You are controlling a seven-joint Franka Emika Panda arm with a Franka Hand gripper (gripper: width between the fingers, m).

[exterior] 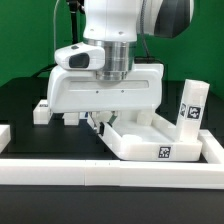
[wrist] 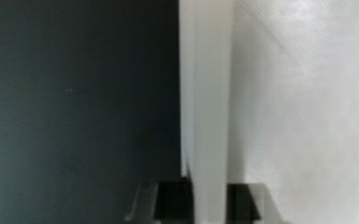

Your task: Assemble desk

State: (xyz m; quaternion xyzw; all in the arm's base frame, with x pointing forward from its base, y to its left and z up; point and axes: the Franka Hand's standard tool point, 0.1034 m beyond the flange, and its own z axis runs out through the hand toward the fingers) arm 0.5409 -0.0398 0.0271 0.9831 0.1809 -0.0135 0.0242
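The white desk top [exterior: 150,138] lies flat on the black table at the exterior view's right, recessed face up, with a tag on its near side wall. My gripper [exterior: 99,122] reaches down at its left edge. In the wrist view the desk top's thin raised rim [wrist: 208,90] runs straight between my two dark fingers [wrist: 172,202] and fills the gap, so my gripper [wrist: 210,200] is shut on that rim. A white square-post leg [exterior: 190,104] with tags stands upright at the desk top's near right corner; whether it is joined to the top I cannot tell.
A long low white border bar [exterior: 110,171] runs along the front, with another piece [exterior: 5,135] at the exterior view's left. A small white part [exterior: 42,110] sits at the back left, partly behind the hand. Dark table surface [wrist: 69,100] lies beside the rim.
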